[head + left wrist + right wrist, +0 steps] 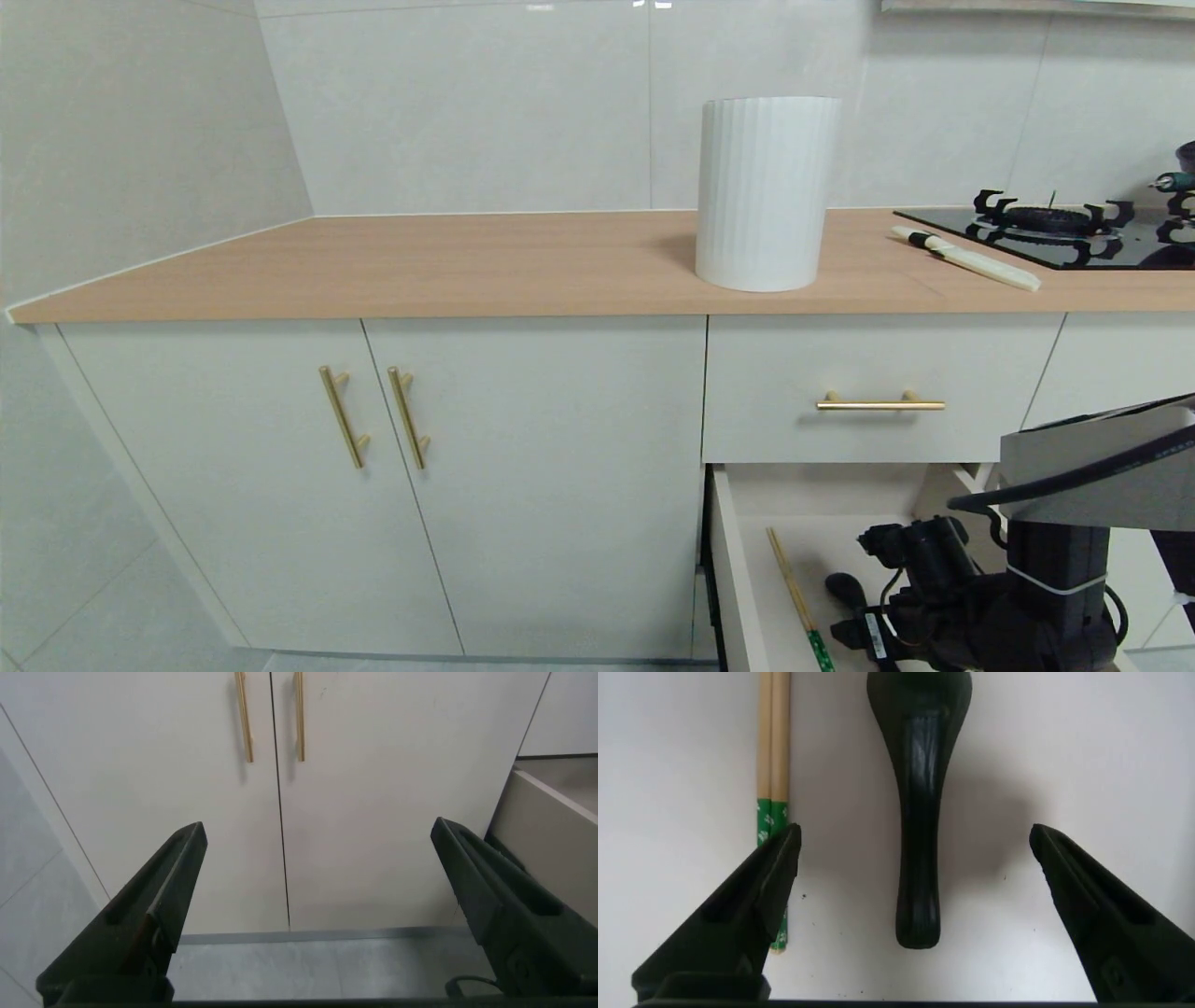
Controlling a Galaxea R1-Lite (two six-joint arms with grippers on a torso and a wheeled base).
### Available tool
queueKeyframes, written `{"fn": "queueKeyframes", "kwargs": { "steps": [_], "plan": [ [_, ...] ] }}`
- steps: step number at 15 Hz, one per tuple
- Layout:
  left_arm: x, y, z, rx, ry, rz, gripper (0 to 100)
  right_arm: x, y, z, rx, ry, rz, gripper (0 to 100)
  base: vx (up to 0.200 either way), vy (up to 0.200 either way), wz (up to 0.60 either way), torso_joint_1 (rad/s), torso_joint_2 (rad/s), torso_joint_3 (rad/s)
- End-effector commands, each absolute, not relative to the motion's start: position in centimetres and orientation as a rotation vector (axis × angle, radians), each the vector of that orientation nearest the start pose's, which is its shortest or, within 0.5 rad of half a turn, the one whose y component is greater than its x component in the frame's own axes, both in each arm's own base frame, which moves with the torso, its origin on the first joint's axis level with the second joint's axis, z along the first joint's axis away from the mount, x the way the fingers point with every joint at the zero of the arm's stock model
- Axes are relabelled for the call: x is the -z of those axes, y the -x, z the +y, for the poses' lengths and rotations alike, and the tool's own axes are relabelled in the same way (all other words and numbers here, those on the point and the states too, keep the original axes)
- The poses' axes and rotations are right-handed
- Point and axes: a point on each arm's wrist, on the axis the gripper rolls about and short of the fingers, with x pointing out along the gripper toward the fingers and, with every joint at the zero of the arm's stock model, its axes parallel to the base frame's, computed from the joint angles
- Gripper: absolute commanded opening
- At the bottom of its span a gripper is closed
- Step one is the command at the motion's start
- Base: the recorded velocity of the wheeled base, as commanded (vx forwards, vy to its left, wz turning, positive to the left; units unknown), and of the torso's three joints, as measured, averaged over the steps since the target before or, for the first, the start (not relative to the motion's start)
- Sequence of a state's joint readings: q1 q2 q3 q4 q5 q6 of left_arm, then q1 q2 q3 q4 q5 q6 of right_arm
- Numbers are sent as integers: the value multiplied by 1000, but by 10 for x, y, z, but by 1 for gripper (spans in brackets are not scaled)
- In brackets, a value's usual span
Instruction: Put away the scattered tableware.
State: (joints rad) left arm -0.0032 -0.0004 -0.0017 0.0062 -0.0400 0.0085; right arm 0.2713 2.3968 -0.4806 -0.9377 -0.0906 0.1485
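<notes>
Tiled kitchen corner, wood-topped desk (467, 261) over white cupboards.

- Drawer (733, 560) under the desk stands pulled out. Chopsticks (773, 812) and black spoon (920, 812) lie side by side on its floor, close but not touching.
- Right hand (913, 838) is down in the drawer, spread wide either side of the spoon's handle, gripping nothing.
- Left hand (318, 835) is low, facing the cupboard doors (280, 793), also spread wide and empty.
- Pale utensil (966, 259) lies on the desk beside the hob (1055, 233). White ribbed canister (764, 191) stands near it.

My read: two pieces stowed, one left, drawer to shut.

Writing: none legible. The chopsticks carry a green patterned band, and a small tag on the arm is too small to read.
</notes>
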Motion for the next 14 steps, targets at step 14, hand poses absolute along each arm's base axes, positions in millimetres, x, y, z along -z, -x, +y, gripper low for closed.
{"fn": "queueKeyframes", "kwargs": {
  "steps": [14],
  "plan": [
    [-75, 23, -1, 43, -8, 4, 100, -125, -218, 64, -143, -23, 744, 100, -29, 0, 0, 0, 0, 1]
  ]
}}
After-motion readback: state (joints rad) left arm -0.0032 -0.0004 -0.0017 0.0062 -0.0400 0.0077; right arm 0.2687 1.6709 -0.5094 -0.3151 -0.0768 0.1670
